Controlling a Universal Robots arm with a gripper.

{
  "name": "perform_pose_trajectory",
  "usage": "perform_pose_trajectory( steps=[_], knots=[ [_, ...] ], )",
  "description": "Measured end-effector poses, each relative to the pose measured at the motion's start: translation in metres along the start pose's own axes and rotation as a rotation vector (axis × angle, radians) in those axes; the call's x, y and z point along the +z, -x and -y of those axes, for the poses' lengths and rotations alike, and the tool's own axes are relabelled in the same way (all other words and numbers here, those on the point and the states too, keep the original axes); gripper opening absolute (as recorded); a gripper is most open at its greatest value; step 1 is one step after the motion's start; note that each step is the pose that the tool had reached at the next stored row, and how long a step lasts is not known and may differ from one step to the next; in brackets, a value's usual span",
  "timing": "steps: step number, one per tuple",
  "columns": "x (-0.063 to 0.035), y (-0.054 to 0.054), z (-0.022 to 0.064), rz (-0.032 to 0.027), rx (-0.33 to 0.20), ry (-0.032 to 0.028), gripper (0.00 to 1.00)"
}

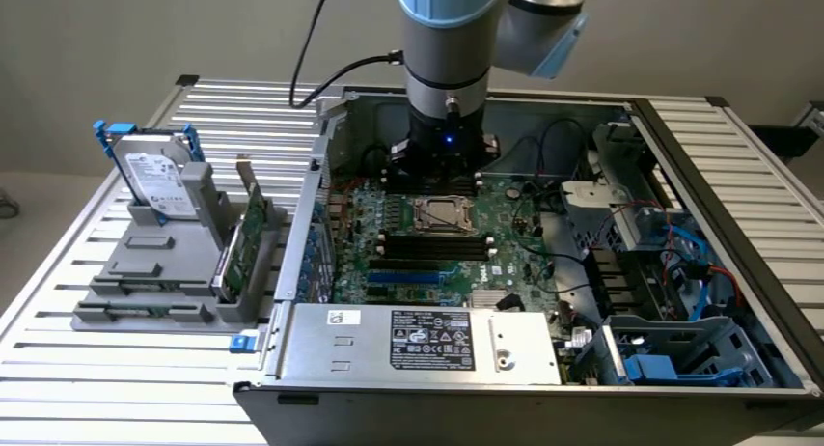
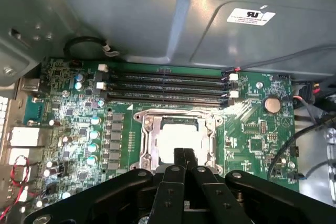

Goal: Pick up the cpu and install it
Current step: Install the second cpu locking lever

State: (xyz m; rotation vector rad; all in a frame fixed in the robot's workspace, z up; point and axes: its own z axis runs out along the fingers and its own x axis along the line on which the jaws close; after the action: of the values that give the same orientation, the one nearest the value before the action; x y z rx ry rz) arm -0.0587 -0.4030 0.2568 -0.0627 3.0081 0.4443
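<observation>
The claw [image 2: 183,157] hangs low over the motherboard's metal-framed socket [image 2: 179,140] inside the open computer case [image 1: 721,156], its fingers pressed together with nothing visibly between them. The cpu [image 2: 176,139] appears to lie in the socket as a pale, glare-washed square, so the work looks to be at the seating stage. Any further move calls for the chip sitting flat and square in its frame.

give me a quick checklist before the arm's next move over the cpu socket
1. cpu lying inside the socket: ok
2. cpu seated flat, corners aligned: cannot tell
3. jaws closed together above the socket, gripping nothing: ok
4. socket latched down over the cpu: cannot tell
5. black cable loop clear of the socket: ok
6. memory slots clear of the jaws: ok
</observation>
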Motion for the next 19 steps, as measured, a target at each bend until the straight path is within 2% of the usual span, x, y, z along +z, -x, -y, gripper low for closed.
perform_pose_trajectory(
  steps=[2, 5, 13, 19],
  knots=[
    [-0.0033, 0.000, 0.0059, -0.0013, 0.000, 0.0001, 0.11],
    [-0.0070, 0.000, 0.0145, -0.0066, 0.003, 0.0001, 0.11],
    [-0.0131, -0.002, 0.0344, -0.0254, 0.009, 0.0003, 0.11],
    [-0.0127, -0.014, 0.0369, -0.0338, 0.011, 0.0006, 0.11]
  ],
)
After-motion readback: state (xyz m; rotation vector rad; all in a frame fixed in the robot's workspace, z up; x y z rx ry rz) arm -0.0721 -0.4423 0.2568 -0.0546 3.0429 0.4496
